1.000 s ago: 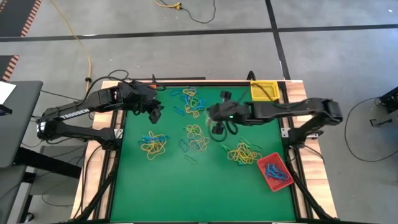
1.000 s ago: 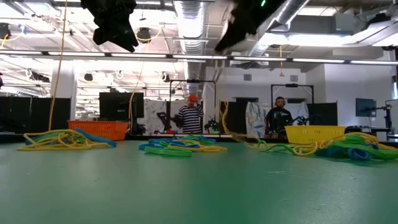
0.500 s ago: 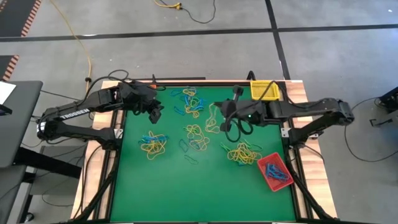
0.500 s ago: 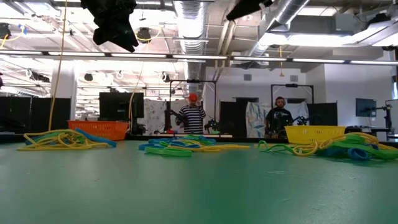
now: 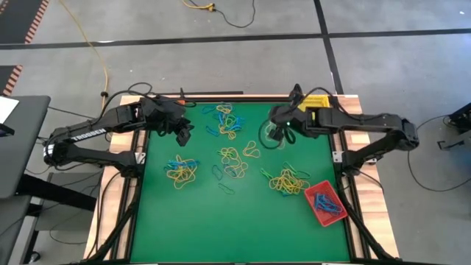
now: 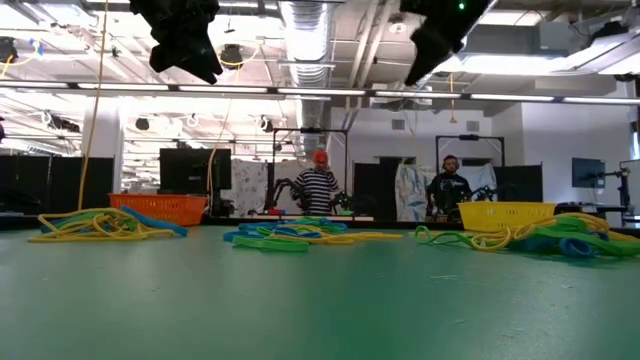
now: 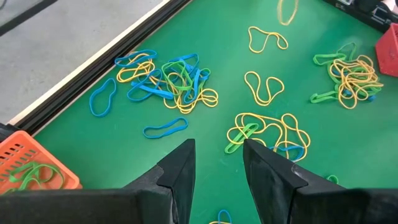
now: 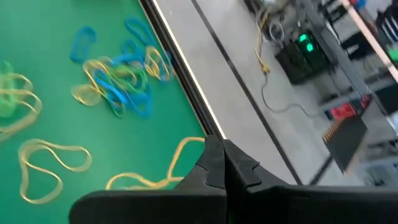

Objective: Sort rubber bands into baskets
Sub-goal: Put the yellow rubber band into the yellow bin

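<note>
Yellow, blue and green rubber bands lie in several heaps on the green table. My right gripper hangs above the table's far right part, beside the yellow basket, shut on one yellow rubber band. My left gripper hovers open over the far left, with nothing between its fingers. Below it stands the orange basket with green bands in it. The red basket at the near right holds blue bands. My right gripper pinches one end of the yellow band's loop between its two shut fingertips. The fingers slant down from the table's right side. The band hangs slack below them as an open loop, lifted clear of the table.
People stand in the room beyond the table's far edge. A dark frame runs along the far edge. The near half of the table has free room. A heap of yellow and green bands lies just left of the red basket.
My right gripper has risen a little and gone toward the table's far right corner, toward the yellow basket, tipping its fingers up, and has stayed shut. The yellow band has gone with it, hanging clear of the table.
</note>
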